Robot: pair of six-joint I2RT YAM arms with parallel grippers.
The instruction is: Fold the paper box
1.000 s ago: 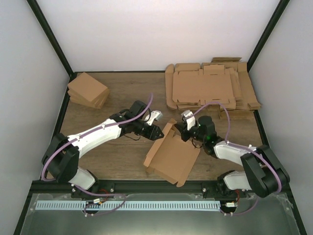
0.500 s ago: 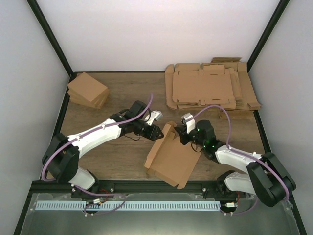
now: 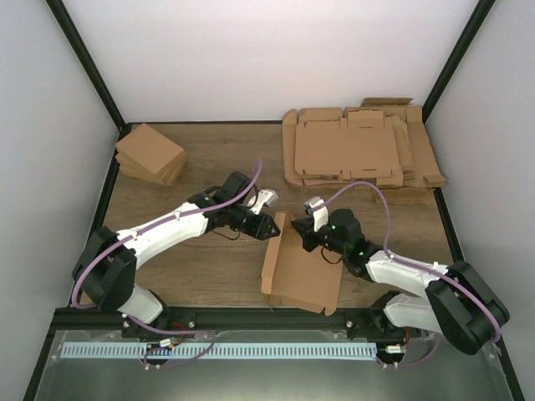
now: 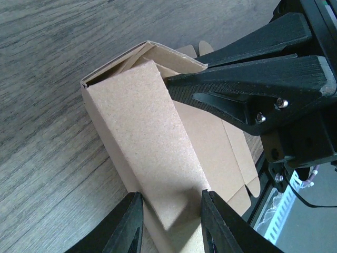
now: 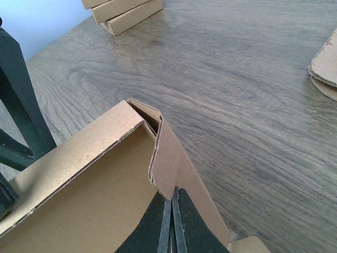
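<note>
The paper box is a brown cardboard piece lying at the near middle of the table, its left wall folded up. My left gripper is at the box's far left corner. In the left wrist view its jaws are part shut, with the raised double wall gripped between the fingertips. My right gripper is at the box's far edge. In the right wrist view it is shut, pinching the upright end flap of the box. The right gripper's black fingers show in the left wrist view.
A thick pile of flat tabbed cardboard sheets lies at the back right, its edge showing in the right wrist view. A pile of small folded boxes sits at the back left. The black front rail runs just below the box.
The box has turned from a slanted lie to nearly square with the front edge. My right gripper moved left with its flap. The left gripper barely moved.
</note>
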